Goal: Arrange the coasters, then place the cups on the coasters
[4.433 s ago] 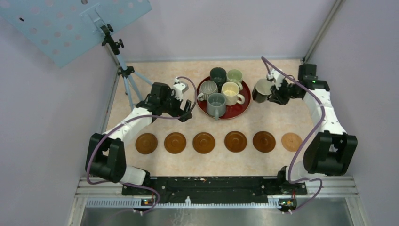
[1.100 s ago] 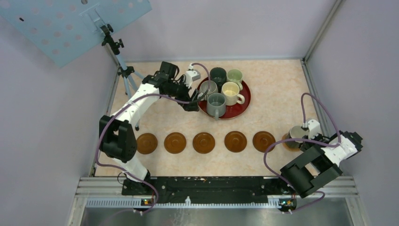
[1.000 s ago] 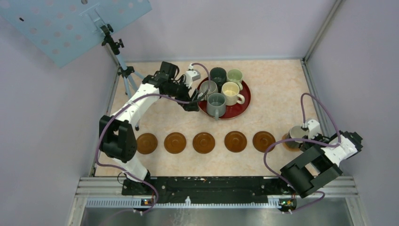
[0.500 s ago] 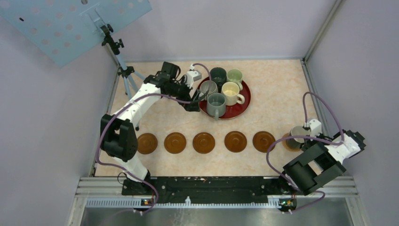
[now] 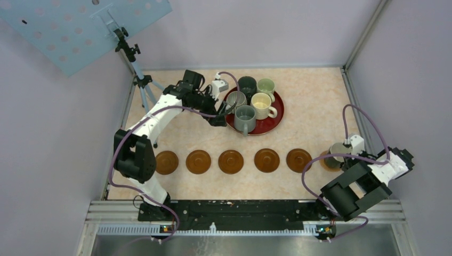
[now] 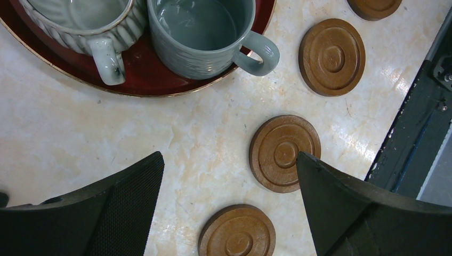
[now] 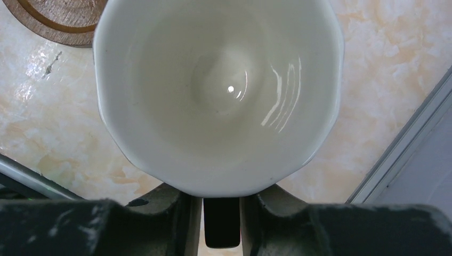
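Several brown coasters (image 5: 231, 161) lie in a row across the table's front. On the rightmost coaster (image 5: 324, 160) stands an off-white cup (image 5: 338, 150) with a dark handle (image 7: 222, 226). My right gripper (image 7: 222, 213) is open a little, its fingers either side of that handle with narrow gaps. A dark-red tray (image 5: 266, 127) at the back holds a grey cup (image 5: 244, 117), a ribbed grey cup (image 5: 235, 100), a cream cup (image 5: 261, 104), a pale green cup (image 5: 266, 85) and a dark cup (image 5: 247, 84). My left gripper (image 5: 221, 118) hangs wide open and empty just left of the tray.
A camera tripod (image 5: 139, 80) stands at the back left under a blue perforated board (image 5: 80, 32). The metal frame rail (image 5: 358, 114) runs close along the right of the off-white cup. The black base rail (image 5: 240, 209) lines the near edge.
My right gripper's fingers have parted slightly from the cup's handle, and the right arm has carried the cup down to the rightmost coaster. The left arm has moved up and closer to the tray.
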`<state>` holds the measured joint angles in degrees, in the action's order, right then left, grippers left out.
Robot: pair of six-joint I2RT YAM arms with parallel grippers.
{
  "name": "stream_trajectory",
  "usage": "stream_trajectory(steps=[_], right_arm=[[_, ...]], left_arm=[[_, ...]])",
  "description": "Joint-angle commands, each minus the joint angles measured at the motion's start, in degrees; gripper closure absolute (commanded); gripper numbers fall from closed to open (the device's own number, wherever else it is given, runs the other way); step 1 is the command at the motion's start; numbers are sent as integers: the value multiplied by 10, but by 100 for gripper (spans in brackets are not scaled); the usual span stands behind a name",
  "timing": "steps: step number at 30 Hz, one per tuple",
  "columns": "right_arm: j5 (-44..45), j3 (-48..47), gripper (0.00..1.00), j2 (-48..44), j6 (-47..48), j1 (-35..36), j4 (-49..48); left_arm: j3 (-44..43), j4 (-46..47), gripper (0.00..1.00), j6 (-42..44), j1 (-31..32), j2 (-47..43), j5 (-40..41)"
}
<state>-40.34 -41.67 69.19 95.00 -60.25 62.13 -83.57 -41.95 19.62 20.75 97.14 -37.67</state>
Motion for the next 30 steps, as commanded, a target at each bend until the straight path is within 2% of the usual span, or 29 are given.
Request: stream_trajectory(steps=[1, 7, 12, 16, 24, 27, 30], right_arm=[[-27, -5, 68, -13, 18, -7, -3], [-26, -3, 58, -22, 23, -6, 6], [-35, -28, 40, -26, 26, -6, 34], [-64, -75, 31, -18, 34, -6, 91], [-121, -149, 27, -3, 42, 1, 191], [-134, -160, 27, -14, 10, 18, 184], [-140, -169, 27, -30, -62, 38, 140]], left_arm=[[-23, 15, 1, 0, 3, 1, -7], [-25, 18, 1, -1, 4, -1, -3], [-30, 41, 1, -20, 5, -14, 8], [-38, 82, 1, -43, 11, -30, 49], [-54, 77, 1, -56, 55, -21, 160], [-50, 80, 1, -49, 88, -12, 208], [-51, 83, 1, -57, 113, -3, 219]])
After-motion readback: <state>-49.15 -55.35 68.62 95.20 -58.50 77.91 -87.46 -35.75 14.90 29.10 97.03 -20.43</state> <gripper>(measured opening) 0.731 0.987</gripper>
